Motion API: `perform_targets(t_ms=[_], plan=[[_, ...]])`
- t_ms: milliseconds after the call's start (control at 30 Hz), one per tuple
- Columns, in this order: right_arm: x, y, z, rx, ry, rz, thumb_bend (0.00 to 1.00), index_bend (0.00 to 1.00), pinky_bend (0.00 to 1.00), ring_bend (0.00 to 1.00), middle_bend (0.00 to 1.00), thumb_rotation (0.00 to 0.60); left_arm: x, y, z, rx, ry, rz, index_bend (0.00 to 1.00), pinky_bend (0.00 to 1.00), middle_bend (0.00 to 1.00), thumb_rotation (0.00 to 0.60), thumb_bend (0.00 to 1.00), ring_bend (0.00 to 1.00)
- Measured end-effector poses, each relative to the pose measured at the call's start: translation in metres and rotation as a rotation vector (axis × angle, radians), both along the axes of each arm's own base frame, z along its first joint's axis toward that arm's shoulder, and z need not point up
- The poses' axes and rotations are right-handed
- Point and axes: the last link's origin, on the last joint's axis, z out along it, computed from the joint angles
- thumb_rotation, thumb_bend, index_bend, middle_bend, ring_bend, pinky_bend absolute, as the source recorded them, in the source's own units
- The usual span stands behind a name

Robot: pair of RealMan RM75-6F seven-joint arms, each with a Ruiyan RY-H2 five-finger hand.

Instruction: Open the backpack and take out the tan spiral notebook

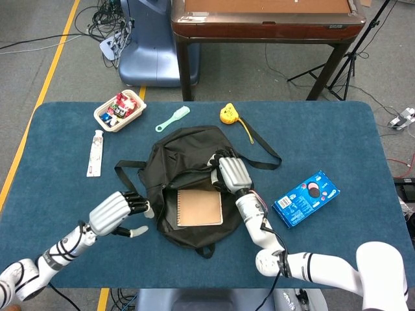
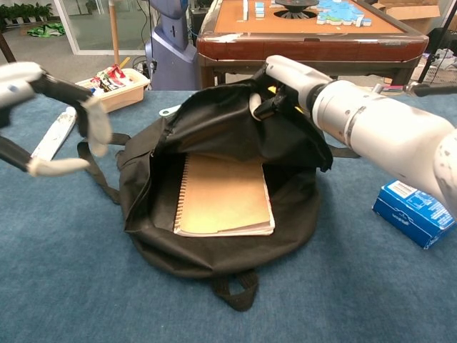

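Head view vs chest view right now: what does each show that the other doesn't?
Only the head view shows the whole table and the whole yellow tape measure. Only the chest view shows the tiles on the game table's top behind. Both show the right hand holding the black backpack flap up, the tan spiral notebook exposed, and the left hand empty, fingers apart.
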Motion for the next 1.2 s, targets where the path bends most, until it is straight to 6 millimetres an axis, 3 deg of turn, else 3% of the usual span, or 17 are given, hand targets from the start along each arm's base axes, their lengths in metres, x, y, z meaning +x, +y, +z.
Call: perform_targets(t_ms=[167, 367, 533, 1200], plan=[[0.002, -0.003, 0.002, 0.015, -0.034, -0.022, 0.80, 0.72, 0.07, 0.16, 0.39, 0.600, 0.005, 0.020, -0.026, -0.003, 0.094, -0.066, 0.41, 0.42, 0.49, 0.600, 0.25, 0.45], [0.002, -0.005, 0.001, 0.031, -0.039, -0.035, 0.80, 0.72, 0.07, 0.16, 0.38, 0.600, 0.002, 0.041, -0.053, 0.007, 0.215, -0.110, 0.32, 0.34, 0.36, 0.600, 0.25, 0.33], [0.001, -0.008, -0.001, 0.041, -0.035, -0.050, 0.79, 0.72, 0.07, 0.16, 0.38, 0.600, 0.000, 0.051, -0.072, 0.022, 0.278, -0.142, 0.28, 0.32, 0.30, 0.600, 0.25, 0.29], [0.009, -0.018, -0.003, 0.042, -0.052, -0.066, 0.80, 0.72, 0.07, 0.16, 0.36, 0.600, 0.012, 0.056, -0.111, 0.051, 0.307, -0.233, 0.22, 0.28, 0.25, 0.600, 0.25, 0.25]])
